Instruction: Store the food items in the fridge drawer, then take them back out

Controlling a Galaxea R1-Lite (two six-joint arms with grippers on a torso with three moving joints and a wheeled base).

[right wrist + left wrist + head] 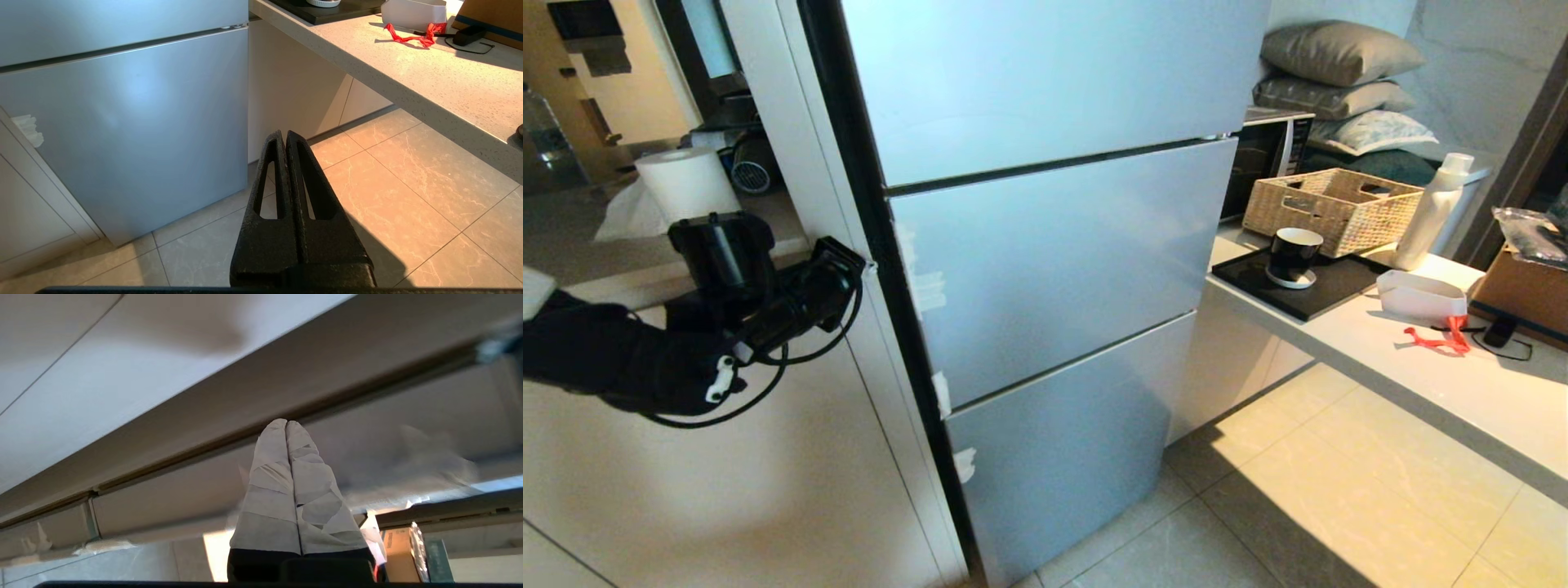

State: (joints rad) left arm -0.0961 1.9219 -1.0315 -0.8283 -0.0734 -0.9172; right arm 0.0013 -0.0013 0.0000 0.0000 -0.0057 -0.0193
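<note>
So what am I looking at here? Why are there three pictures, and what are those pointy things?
It's a robot with two arms, and each picture comes from a different camera on it. The big picture is from its head: you see the tall silver fridge with all its doors shut, and the black left arm reaching beside it. On the pale stone counter sit a woven wicker basket, a black mug with a white rim, a white plastic bottle and a thin red strap.

The other two pictures come from cameras on the wrists. The pointy things are the robot's pinchers. The left gripper, wrapped in white tape, is shut and close to the fridge's edge. The black right gripper is shut too, pointing at the tiled floor. Neither holds anything.
</note>
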